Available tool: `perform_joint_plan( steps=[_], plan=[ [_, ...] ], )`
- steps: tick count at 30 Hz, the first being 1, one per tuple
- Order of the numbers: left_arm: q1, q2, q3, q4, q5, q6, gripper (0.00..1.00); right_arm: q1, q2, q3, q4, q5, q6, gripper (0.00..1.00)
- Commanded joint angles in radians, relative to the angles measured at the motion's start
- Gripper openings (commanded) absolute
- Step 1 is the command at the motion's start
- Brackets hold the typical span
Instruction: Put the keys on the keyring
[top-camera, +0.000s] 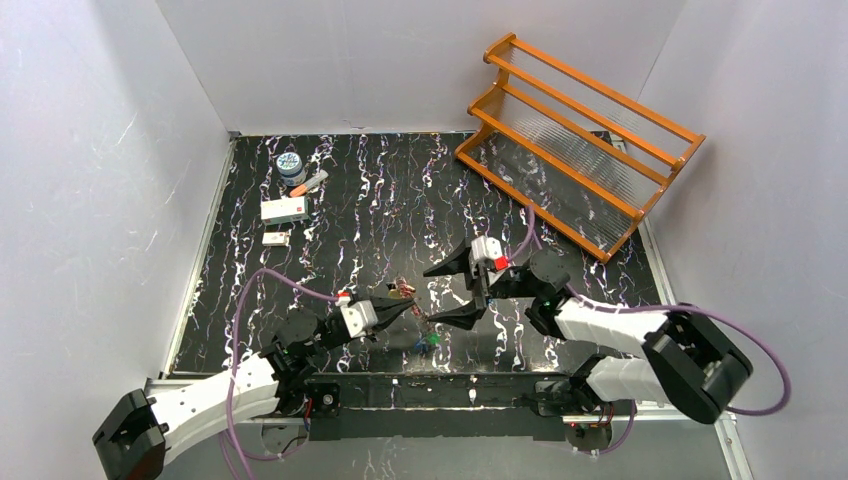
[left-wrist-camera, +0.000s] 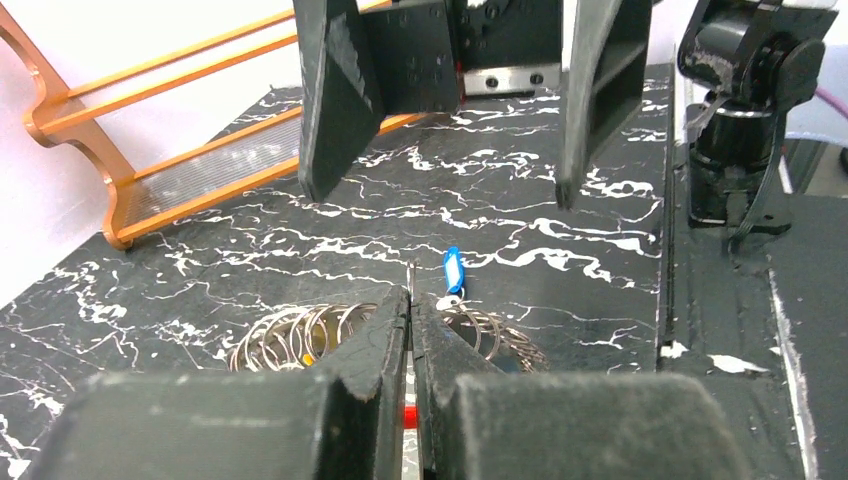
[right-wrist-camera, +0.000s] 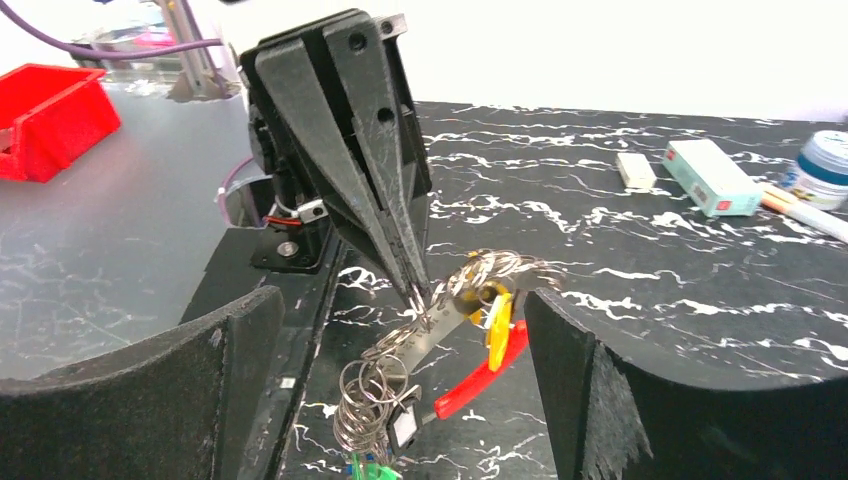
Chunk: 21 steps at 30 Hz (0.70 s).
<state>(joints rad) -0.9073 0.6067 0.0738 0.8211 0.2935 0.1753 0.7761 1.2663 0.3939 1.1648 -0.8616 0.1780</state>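
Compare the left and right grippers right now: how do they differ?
Left gripper is shut; right gripper stands wide open. Left gripper pinches metal of the keyring; right gripper holds nothing, its fingers on either side of the hanging bunch. Left gripper's fingers meet in a narrow point; right gripper's spread like a fork. Shared: black fingers, facing each other near the table's front edge.
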Motion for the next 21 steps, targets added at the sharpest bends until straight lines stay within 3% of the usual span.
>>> perform_joint_plan(
  steps=[1,5,16,21],
  plan=[
    [-0.005,-0.014,0.032,-0.016,0.009,0.129,0.0,-0.009,-0.11,0.026,-0.202,0.122,-0.087,0.99],
    [-0.004,-0.007,0.061,-0.074,0.029,0.222,0.0,-0.012,-0.175,0.064,-0.353,0.314,-0.037,0.99],
    [-0.004,0.102,0.176,-0.227,-0.123,0.15,0.0,-0.02,-0.155,0.363,-0.871,0.775,0.117,0.99],
    [-0.005,0.142,0.159,-0.213,-0.104,0.176,0.0,-0.029,-0.11,0.391,-1.061,0.971,0.228,0.99]
  ],
)
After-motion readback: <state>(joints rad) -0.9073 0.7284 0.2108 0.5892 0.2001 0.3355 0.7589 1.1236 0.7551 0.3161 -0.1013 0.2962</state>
